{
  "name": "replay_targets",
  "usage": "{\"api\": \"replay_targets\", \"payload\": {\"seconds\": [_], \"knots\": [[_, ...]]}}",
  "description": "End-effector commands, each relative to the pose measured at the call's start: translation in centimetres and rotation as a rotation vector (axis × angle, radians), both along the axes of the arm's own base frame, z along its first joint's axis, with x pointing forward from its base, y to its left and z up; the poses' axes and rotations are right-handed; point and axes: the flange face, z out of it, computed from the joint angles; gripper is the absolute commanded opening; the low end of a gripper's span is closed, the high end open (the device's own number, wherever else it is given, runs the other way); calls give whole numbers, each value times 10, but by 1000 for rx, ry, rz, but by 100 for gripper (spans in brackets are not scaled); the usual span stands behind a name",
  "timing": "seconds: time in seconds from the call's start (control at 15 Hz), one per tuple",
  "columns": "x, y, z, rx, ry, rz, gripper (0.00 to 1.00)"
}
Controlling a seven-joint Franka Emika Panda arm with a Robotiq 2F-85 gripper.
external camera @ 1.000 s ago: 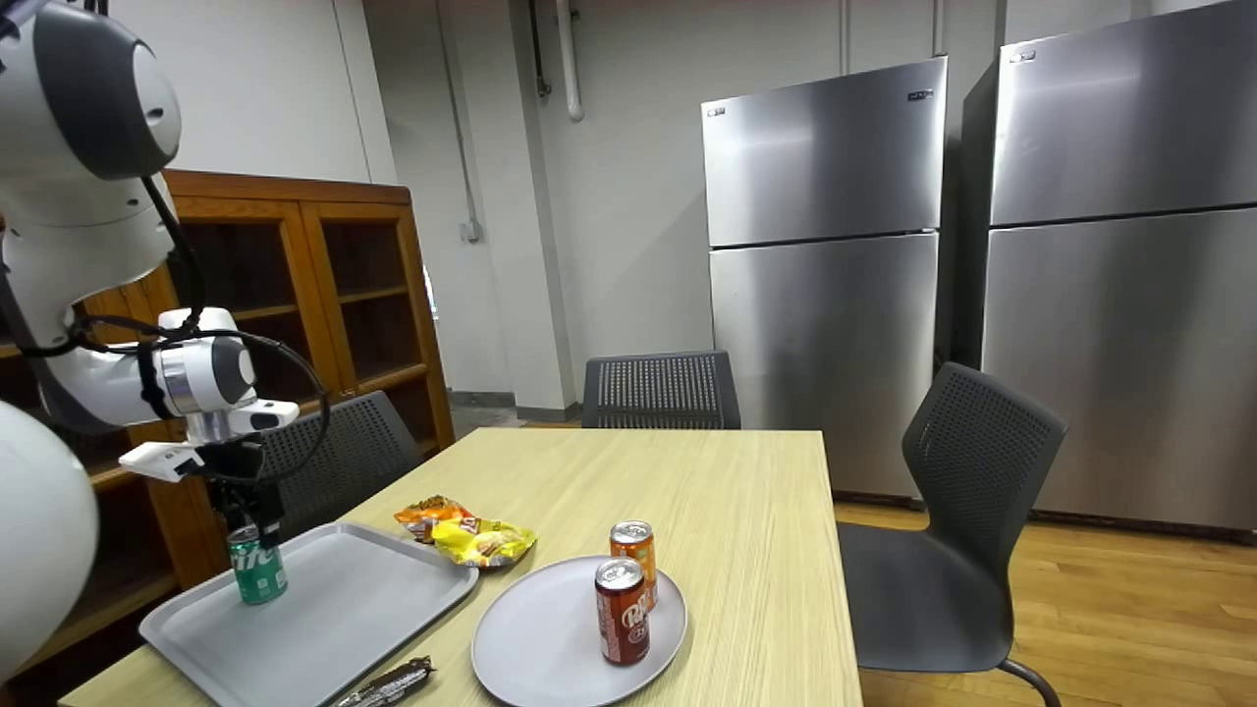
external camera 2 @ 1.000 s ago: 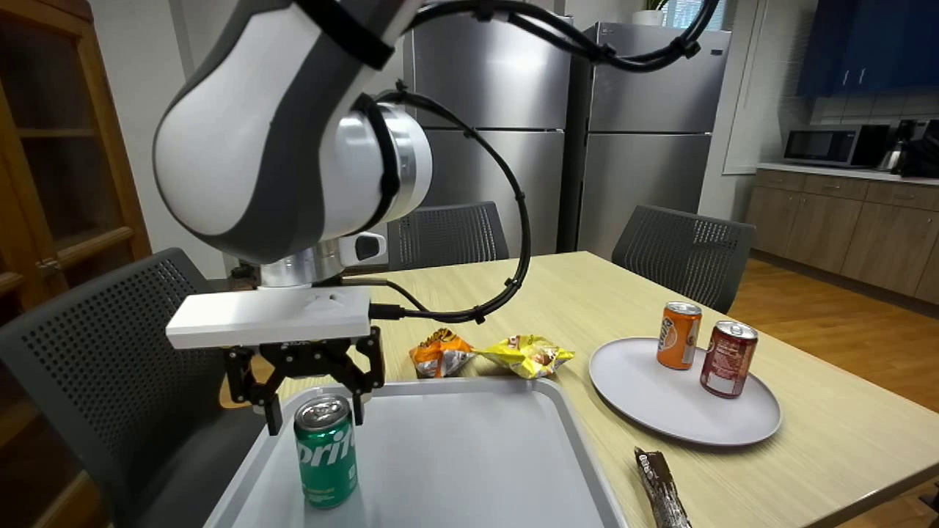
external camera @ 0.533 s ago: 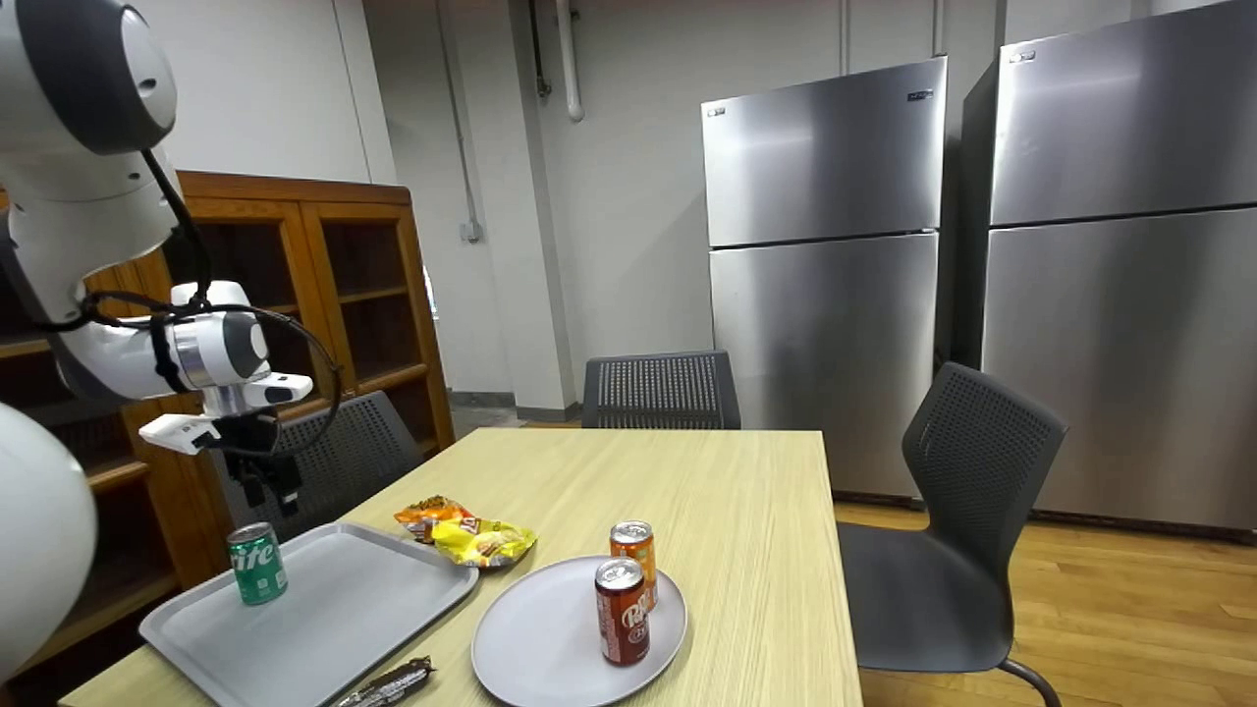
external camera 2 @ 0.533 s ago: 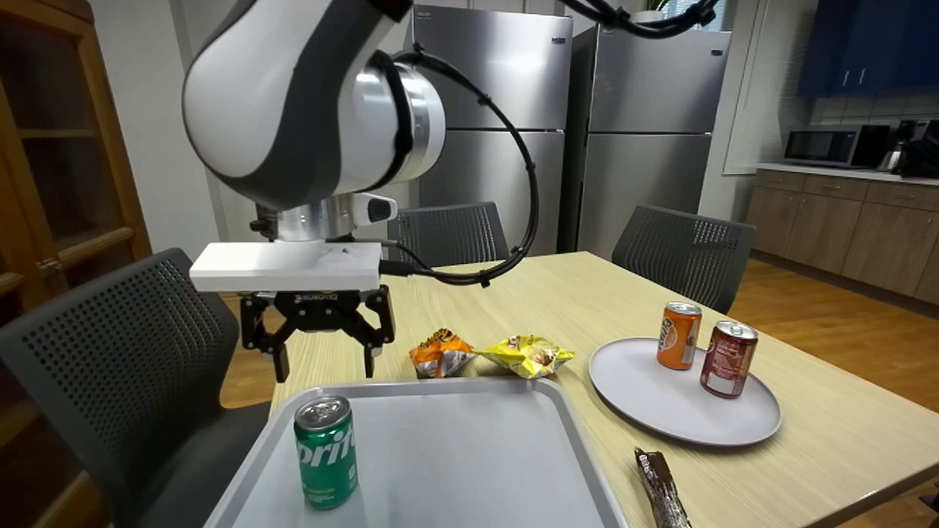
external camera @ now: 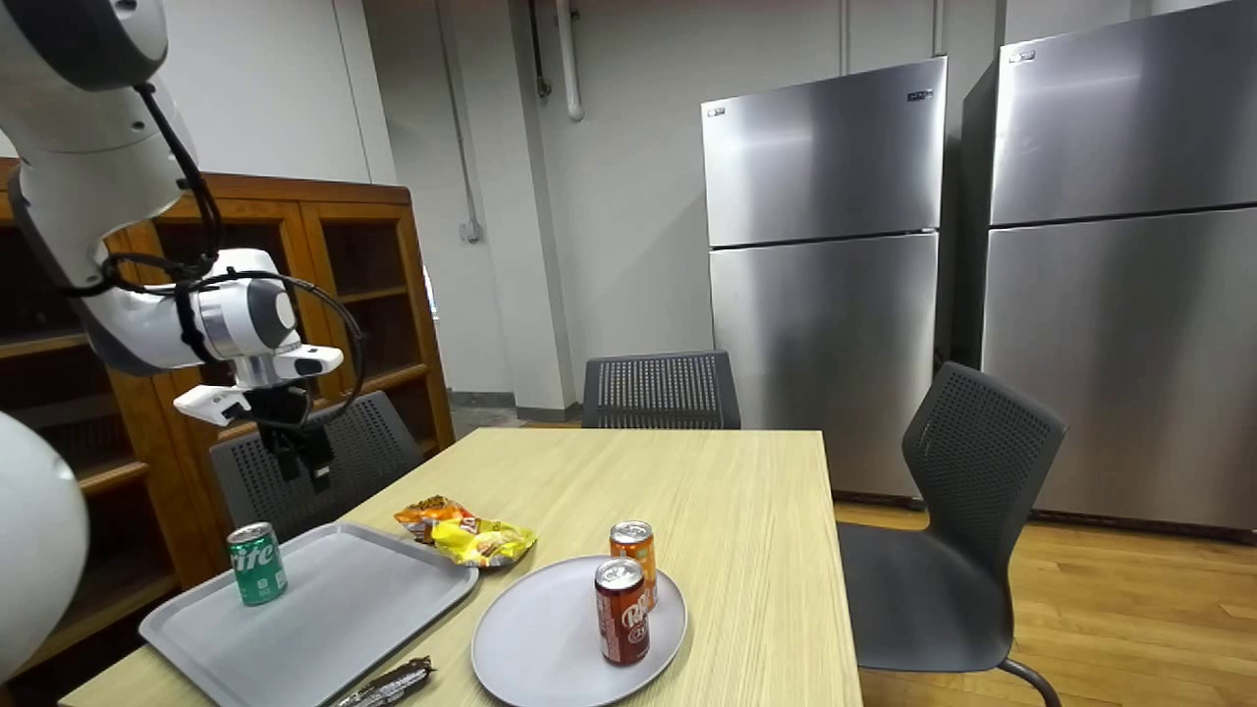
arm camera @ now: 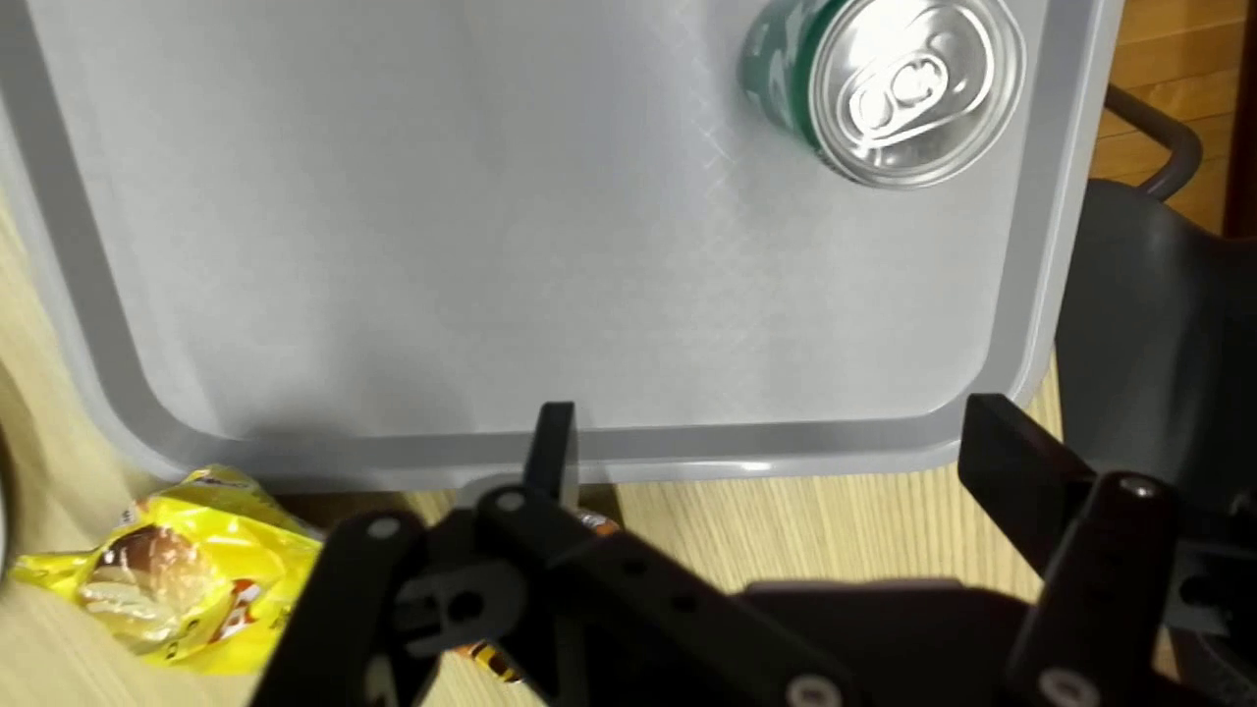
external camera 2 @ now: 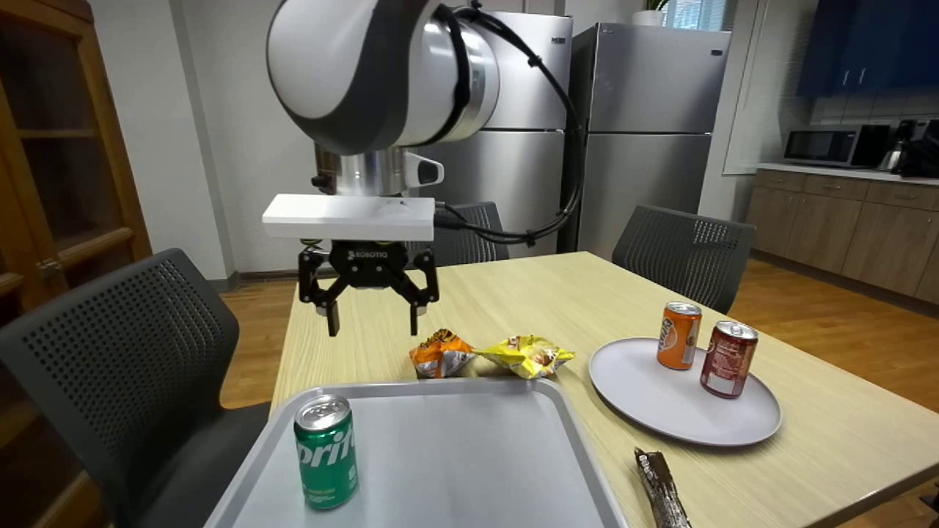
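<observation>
My gripper [external camera 2: 373,326] is open and empty, in the air above the tray's far edge; it also shows in an exterior view [external camera: 302,473] and in the wrist view [arm camera: 772,417]. A green Sprite can [external camera 2: 326,458] stands upright on the grey tray [external camera 2: 469,462], near its corner. The can also shows in an exterior view [external camera: 258,574] and at the top of the wrist view [arm camera: 913,98], apart from the fingers. An orange snack bag [external camera 2: 439,355] and a yellow snack bag [external camera 2: 525,357] lie past the tray's edge. In the wrist view a finger partly hides the orange bag.
A round grey plate [external camera 2: 638,389] holds an orange can [external camera 2: 678,336] and a dark red Dr Pepper can [external camera 2: 728,359]. A dark wrapped bar [external camera 2: 660,488] lies between tray and plate. Dark chairs [external camera: 953,550] stand round the table [external camera: 746,511]. A wooden cabinet [external camera: 358,295] stands behind the arm.
My gripper has risen off the Sprite can, whose top was between the open fingers, and moved away over the tray's far edge. The can has stayed in place.
</observation>
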Motion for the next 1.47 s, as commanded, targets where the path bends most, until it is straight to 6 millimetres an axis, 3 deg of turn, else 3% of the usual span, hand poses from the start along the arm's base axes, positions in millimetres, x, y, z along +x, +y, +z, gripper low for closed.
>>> {"api": "replay_targets", "payload": {"seconds": [0.0, 0.47, 1.4], "knots": [[-17, -31, 22, -17, 2, 36, 100], [-38, -94, 32, -30, 24, 67, 100], [-50, -263, 24, -43, 48, -47, 100]]}}
